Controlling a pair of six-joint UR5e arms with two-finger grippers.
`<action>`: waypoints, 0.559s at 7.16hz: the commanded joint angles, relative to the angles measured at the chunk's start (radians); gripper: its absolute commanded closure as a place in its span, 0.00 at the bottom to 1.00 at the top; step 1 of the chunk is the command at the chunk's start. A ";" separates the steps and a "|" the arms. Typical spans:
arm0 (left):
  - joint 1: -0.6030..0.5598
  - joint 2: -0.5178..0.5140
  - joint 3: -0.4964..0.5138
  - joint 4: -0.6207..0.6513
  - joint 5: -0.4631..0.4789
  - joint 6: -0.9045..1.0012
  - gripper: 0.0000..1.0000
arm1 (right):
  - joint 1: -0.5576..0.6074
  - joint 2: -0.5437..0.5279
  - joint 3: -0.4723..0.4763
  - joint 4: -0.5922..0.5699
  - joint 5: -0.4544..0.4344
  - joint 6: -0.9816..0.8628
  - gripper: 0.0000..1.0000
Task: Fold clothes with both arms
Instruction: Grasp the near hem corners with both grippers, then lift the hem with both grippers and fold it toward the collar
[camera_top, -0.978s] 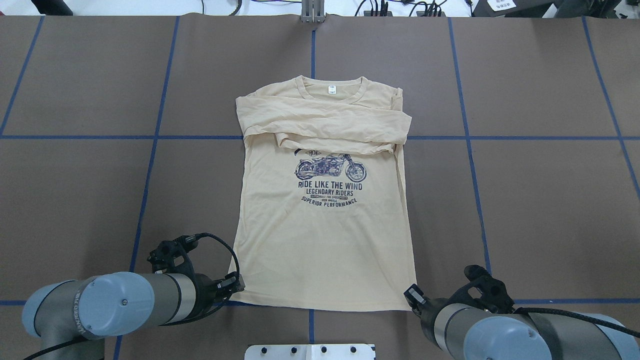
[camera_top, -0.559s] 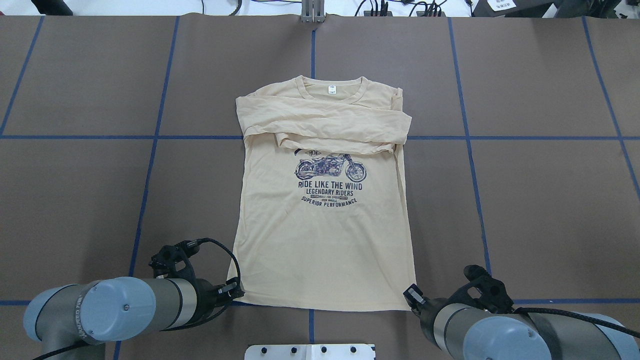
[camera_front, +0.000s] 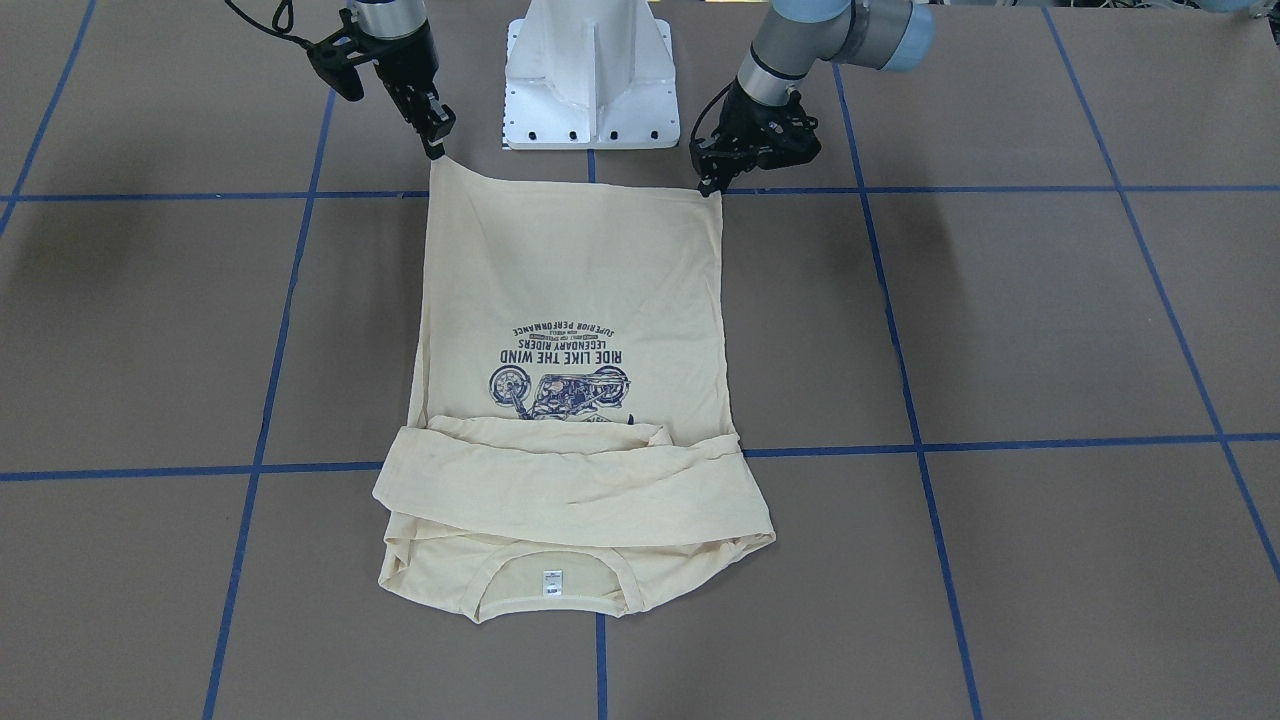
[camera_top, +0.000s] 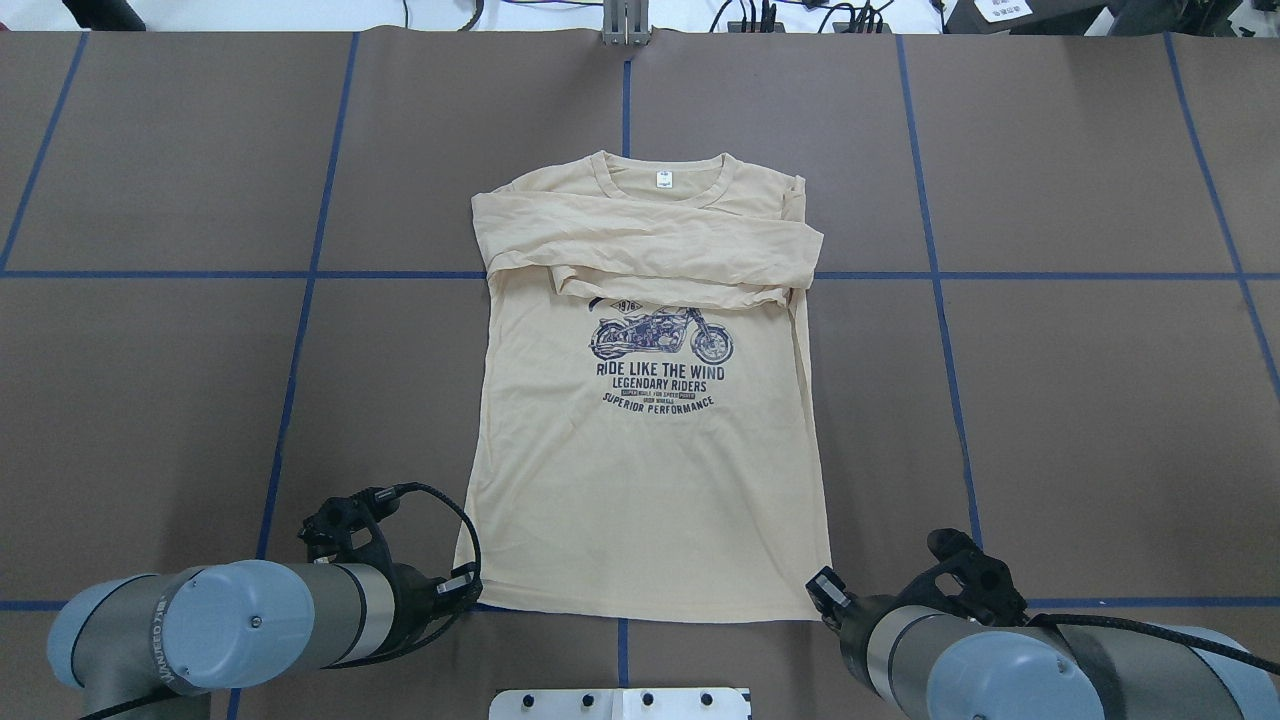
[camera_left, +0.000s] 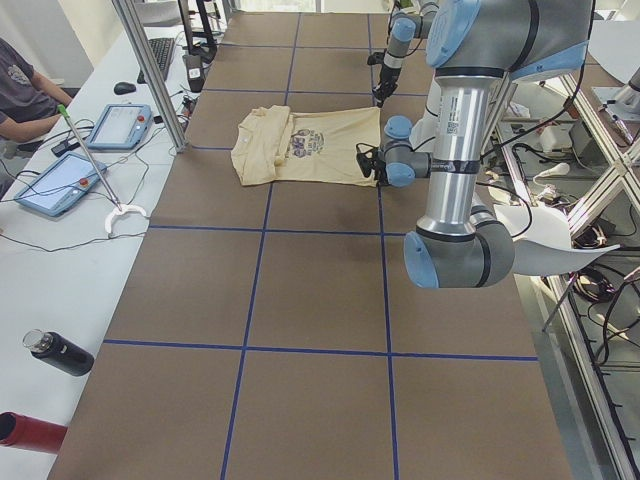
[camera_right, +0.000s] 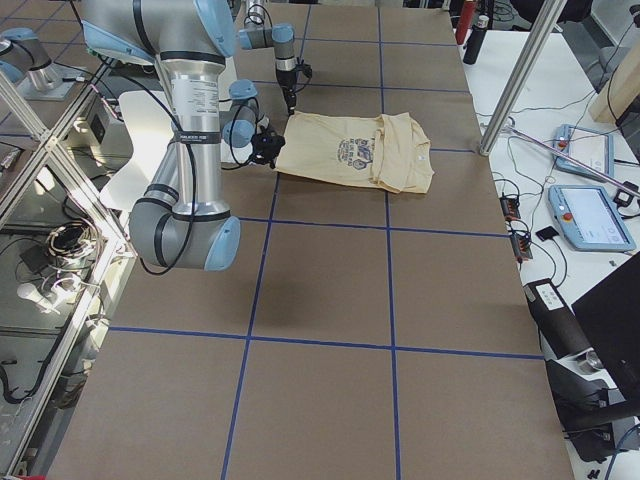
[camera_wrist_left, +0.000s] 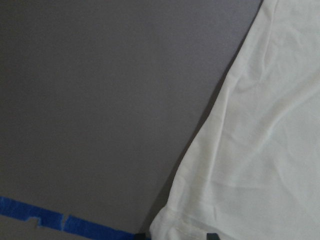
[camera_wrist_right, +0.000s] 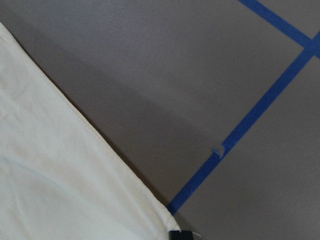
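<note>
**One shirt, two grippers at its hem**

One cream shirt (camera_top: 640, 480) lies flat mid-tabletop (camera_top: 1050, 400), print up, with both sleeves (camera_top: 650, 250) folded across the chest. The right gripper (camera_front: 437, 150) pinches one hem corner, slightly raised. The left gripper (camera_front: 712, 185) sits at the other corner, and I cannot tell whether it has closed. Tabletop stretches wide beside both side edges and beyond the collar.

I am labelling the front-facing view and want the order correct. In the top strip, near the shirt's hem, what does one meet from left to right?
right tool → white pedestal → left tool. The T-shirt stretches below all three, so it has no place in the order.
</note>
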 joint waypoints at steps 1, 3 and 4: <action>-0.004 0.008 -0.014 0.004 -0.001 0.001 1.00 | 0.000 0.000 0.000 0.000 -0.001 0.000 1.00; -0.003 0.013 -0.084 0.048 0.001 0.001 1.00 | 0.005 -0.003 0.006 0.000 -0.001 0.000 1.00; 0.002 0.035 -0.139 0.063 0.001 -0.002 1.00 | 0.006 -0.006 0.011 0.000 0.000 0.000 1.00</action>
